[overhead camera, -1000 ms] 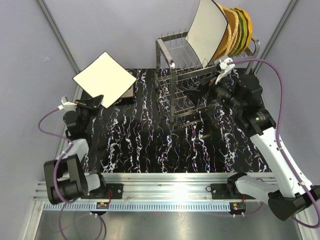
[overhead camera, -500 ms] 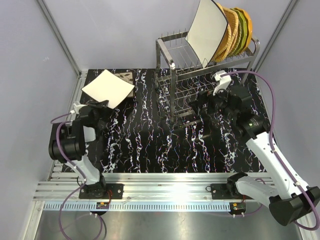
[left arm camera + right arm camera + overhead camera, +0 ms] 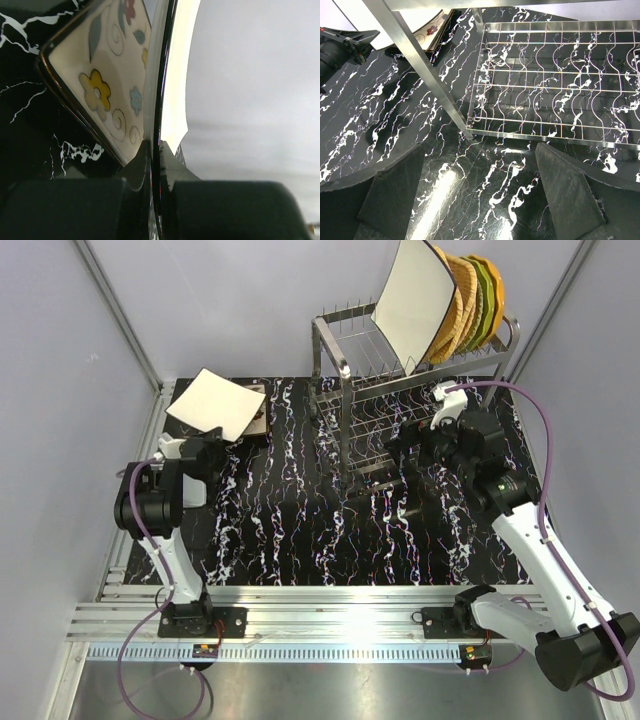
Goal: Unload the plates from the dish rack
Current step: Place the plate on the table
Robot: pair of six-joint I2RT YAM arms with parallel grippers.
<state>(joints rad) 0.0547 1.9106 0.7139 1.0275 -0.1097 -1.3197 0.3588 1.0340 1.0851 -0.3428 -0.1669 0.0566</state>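
1. The left gripper point(image 3: 156, 150) is clenched. Its black fingers point(image 3: 135, 172) pinch the rim of a plain cream square plate point(image 3: 215, 403).
2. That plate hangs tilted over the far left corner of the black, white-veined marble-look table point(image 3: 300, 530).
3. Right beside it, underneath, lies a cream square plate with a flower pattern point(image 3: 102, 87), flat on the table. I can't tell whether the two touch.
4. Over on the right, the right gripper point(image 3: 480, 147) is spread wide with nothing between its fingers.
5. It hovers high over the table, just in front of the lower tier of the silver wire dish rack point(image 3: 345, 430).
6. Up on the rack's top tier, at the right end, more plates stand on edge: a big cream square one point(image 3: 412, 300) in front, woven-look orange-tan ones point(image 3: 462, 300) behind it, then a green one point(image 3: 487, 290).
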